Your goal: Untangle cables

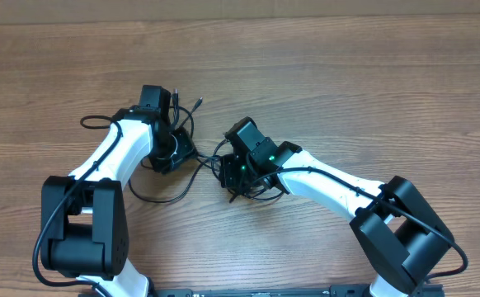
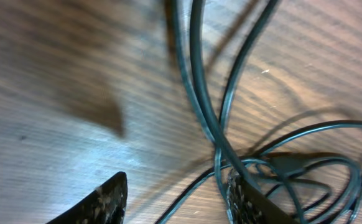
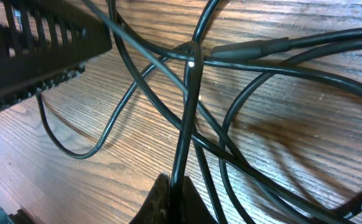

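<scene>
Near the middle of the tabletop (image 1: pixel 347 74), the cables (image 1: pixel 166 200) lie in a loose black tangle between the two arms. Seen from overhead, one loop sags toward 7 o'clock of the bunch. Two small plug ends (image 1: pixel 199 105) poke out toward 12 o'clock, beside the left wrist.

The left gripper (image 1: pixel 172 157) points down at the 9 o'clock edge of the tangle. In its wrist view the left gripper (image 2: pixel 175 208) stands open, its two fingertips (image 2: pixel 100 202) well apart with a cord running between them. Several cords (image 2: pixel 199 81) sweep down from 12 o'clock and pass over the tip at 5 o'clock. Nothing is pinched.

The right gripper (image 1: pixel 233 183) sits at the 3 o'clock side of the bunch. Its wrist view shows the right gripper (image 3: pixel 171 199) closed tight on one cord (image 3: pixel 190 93). That cord rises straight toward 12 o'clock and crosses over other strands, including one with a thicker plug sleeve (image 3: pixel 249 48). More loops spread toward 3 o'clock and 8 o'clock.
</scene>
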Motion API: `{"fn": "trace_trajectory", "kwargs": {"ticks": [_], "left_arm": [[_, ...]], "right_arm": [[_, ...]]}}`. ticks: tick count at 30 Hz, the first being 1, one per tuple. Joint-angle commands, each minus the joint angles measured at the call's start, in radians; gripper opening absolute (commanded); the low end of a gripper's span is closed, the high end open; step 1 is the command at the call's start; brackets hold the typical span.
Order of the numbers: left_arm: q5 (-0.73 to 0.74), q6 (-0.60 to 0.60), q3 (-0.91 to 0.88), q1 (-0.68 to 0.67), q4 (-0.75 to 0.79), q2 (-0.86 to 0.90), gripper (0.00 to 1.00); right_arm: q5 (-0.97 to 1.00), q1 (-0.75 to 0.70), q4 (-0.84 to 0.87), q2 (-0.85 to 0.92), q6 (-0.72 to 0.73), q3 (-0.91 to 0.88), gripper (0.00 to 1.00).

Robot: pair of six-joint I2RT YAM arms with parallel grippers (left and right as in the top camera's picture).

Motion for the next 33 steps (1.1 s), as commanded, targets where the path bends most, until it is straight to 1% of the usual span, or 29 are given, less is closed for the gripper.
{"fn": "trace_trajectory", "kwargs": {"ticks": [1, 5, 7, 8, 12, 16, 18, 20, 21, 22, 23, 24, 26, 28, 29, 30, 31, 32, 33], "left_arm": [[0.057, -0.018, -0.006, 0.002, 0.042, 0.008, 0.52], [0.056, -0.087, -0.006, 0.002, 0.105, 0.008, 0.47], [0.056, -0.093, -0.006, 0.002, 0.134, 0.008, 0.49], [0.056, -0.093, -0.006, 0.002, 0.15, 0.008, 0.52], [0.055, -0.098, -0.006, 0.002, 0.22, 0.008, 0.52], [0.056, -0.163, -0.006, 0.002, 0.279, 0.008, 0.58], [0.056, -0.196, -0.006, 0.002, 0.29, 0.008, 0.58], [0.06, -0.198, -0.006, -0.001, 0.288, 0.008, 0.59], [0.06, -0.197, -0.006, -0.003, 0.283, 0.008, 0.61], [0.06, -0.195, -0.006, -0.011, 0.274, 0.008, 0.68], [0.06, -0.188, -0.006, -0.017, 0.264, 0.008, 0.71], [0.06, -0.174, -0.006, -0.023, 0.249, 0.008, 0.71], [0.055, -0.104, -0.006, -0.028, 0.205, 0.008, 0.74], [0.046, -0.099, -0.006, -0.028, 0.187, 0.008, 0.78], [0.087, -0.1, -0.006, -0.028, 0.19, 0.008, 0.78], [0.164, -0.099, -0.006, -0.028, 0.197, 0.008, 0.82], [0.253, -0.089, -0.006, -0.028, 0.207, 0.008, 0.88], [0.286, -0.079, -0.006, -0.029, 0.213, 0.008, 0.9], [0.36, -0.057, -0.006, -0.035, 0.235, 0.008, 0.94]], "right_arm": [[0.025, 0.002, 0.0, 0.001, -0.003, 0.011, 0.04], [0.025, 0.002, 0.0, 0.001, -0.003, 0.011, 0.04], [0.025, 0.002, 0.0, 0.001, -0.003, 0.011, 0.04], [0.025, 0.002, 0.0, 0.001, -0.003, 0.011, 0.04], [0.025, 0.002, 0.0, 0.001, -0.003, 0.011, 0.04], [0.025, 0.002, 0.0, 0.001, -0.003, 0.011, 0.04], [0.025, 0.002, 0.0, 0.001, -0.003, 0.011, 0.04], [0.026, 0.002, 0.0, 0.001, -0.003, 0.011, 0.04], [0.029, 0.002, 0.0, 0.001, -0.003, 0.011, 0.04], [0.045, 0.002, 0.0, 0.001, -0.003, 0.011, 0.04], [0.053, 0.002, 0.0, 0.001, -0.003, 0.011, 0.04], [0.063, 0.002, 0.0, 0.001, -0.003, 0.011, 0.04], [0.07, -0.011, -0.011, 0.001, 0.014, 0.011, 0.04], [0.07, -0.036, -0.025, 0.001, 0.034, 0.011, 0.04], [0.07, -0.049, -0.028, 0.001, 0.035, 0.011, 0.04], [0.07, -0.057, -0.038, 0.001, 0.051, 0.011, 0.04], [0.07, -0.063, -0.048, 0.001, 0.061, 0.011, 0.04], [0.072, -0.07, -0.062, 0.001, 0.076, 0.011, 0.04], [0.078, -0.082, -0.081, 0.001, 0.102, 0.011, 0.04]]}}
